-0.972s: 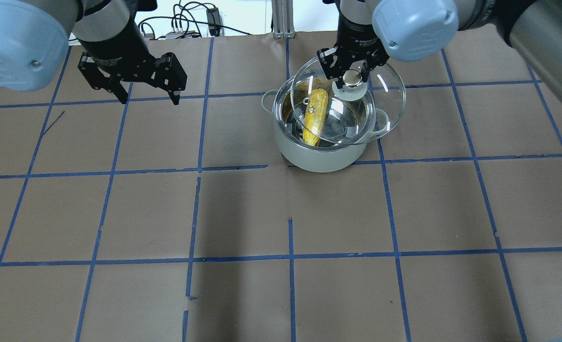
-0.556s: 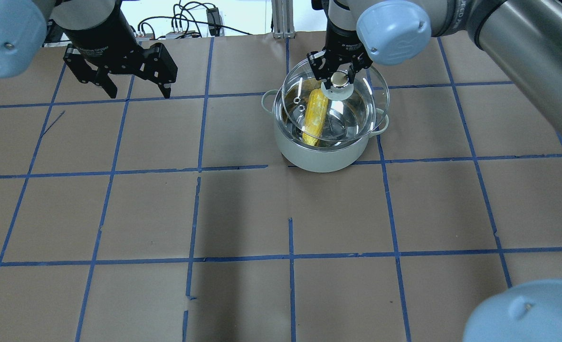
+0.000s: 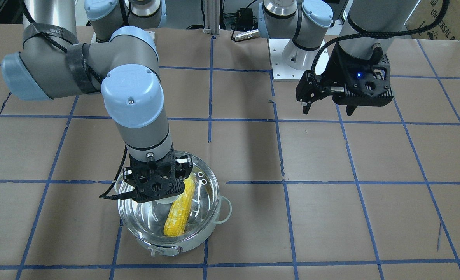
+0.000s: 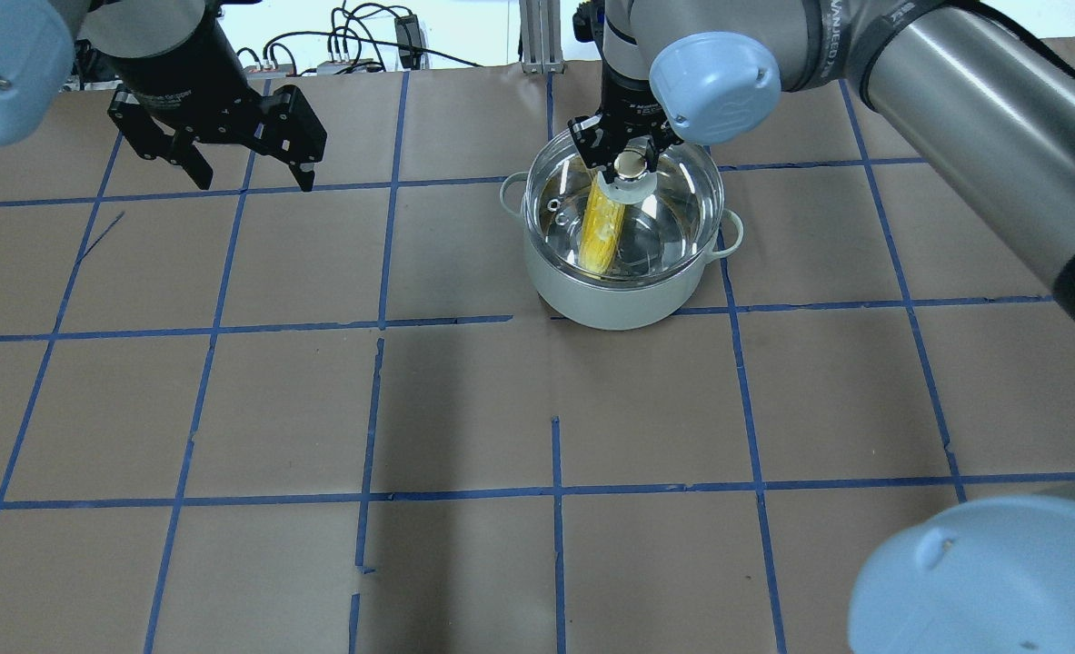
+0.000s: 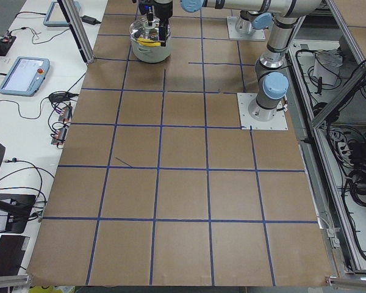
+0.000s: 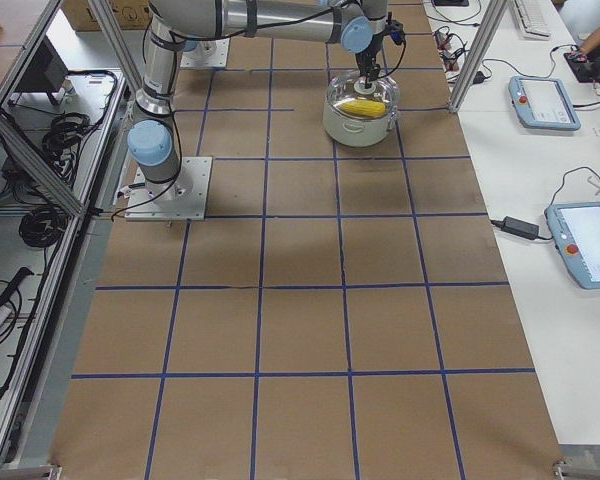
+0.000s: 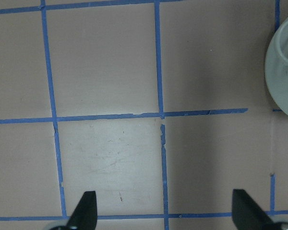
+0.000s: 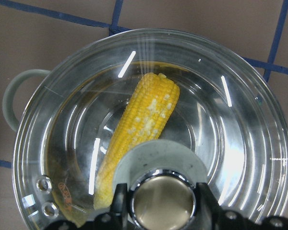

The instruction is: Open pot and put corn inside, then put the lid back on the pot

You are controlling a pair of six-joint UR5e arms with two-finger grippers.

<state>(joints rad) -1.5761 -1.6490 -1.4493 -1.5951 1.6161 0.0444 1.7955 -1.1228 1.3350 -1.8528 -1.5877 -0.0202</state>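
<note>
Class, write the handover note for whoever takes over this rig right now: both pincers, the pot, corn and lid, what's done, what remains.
Left pincer: open, empty, above bare table, away from the pot.
Right pincer: shut on the lid, gripping its knob.
Corn: lying inside the pot, under the glass.
Lid: lined up over the pot's rim; whether it is fully seated, cannot tell.
Done: pot opened, corn in.
Left: confirm the lid sits down, release, lift the right arm clear.

A cardboard box [image 3: 449,21] at the corner reads "UNIVERSAL".
</note>
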